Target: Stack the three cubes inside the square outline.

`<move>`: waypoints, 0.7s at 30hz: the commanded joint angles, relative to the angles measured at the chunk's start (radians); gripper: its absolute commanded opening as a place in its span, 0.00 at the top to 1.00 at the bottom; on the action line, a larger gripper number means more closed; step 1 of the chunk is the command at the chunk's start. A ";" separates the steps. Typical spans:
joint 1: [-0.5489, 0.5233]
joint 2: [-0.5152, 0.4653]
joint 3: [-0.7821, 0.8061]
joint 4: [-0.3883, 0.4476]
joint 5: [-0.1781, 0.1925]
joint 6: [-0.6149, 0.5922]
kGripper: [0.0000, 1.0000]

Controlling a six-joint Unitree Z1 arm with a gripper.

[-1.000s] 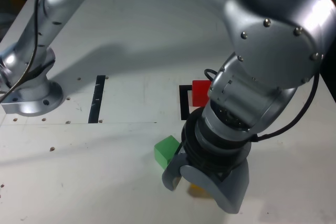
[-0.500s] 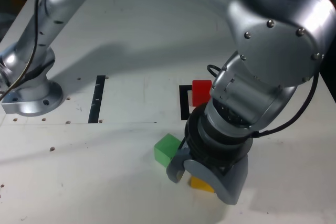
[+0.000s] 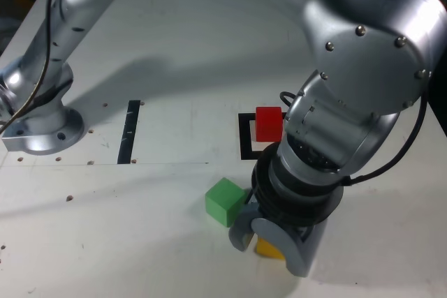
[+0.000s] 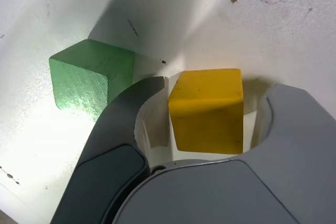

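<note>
White tabletop (image 3: 174, 47): red cube (image 3: 268, 123) inside square outline (image 3: 246, 137); tool (image 4: 207, 121) jaws bracket yellow cube (image 4: 207, 109), grip unclear.

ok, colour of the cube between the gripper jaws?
Yellow cube, clearest in the wrist view.

The table (image 3: 174, 47) is white, marked with small dark specks and screw holes. On it a yellow cube (image 4: 207, 109) shows plain, even colour, with a brighter top face and a darker side. The green cube (image 4: 89, 80) is a solid mid-green with faint grain lines across its faces. The red cube (image 3: 268, 123) is a flat, saturated red. The square outline (image 3: 246, 137) is black with a white centre. A narrow strip (image 3: 130, 131) is glossy black. The pincer (image 4: 210, 145) is matt grey, one finger darker charcoal. The arm (image 3: 363, 47) is shiny silver-grey with black cables.
</note>
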 commanded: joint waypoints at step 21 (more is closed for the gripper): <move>0.027 -0.105 -0.099 0.140 0.086 0.016 0.85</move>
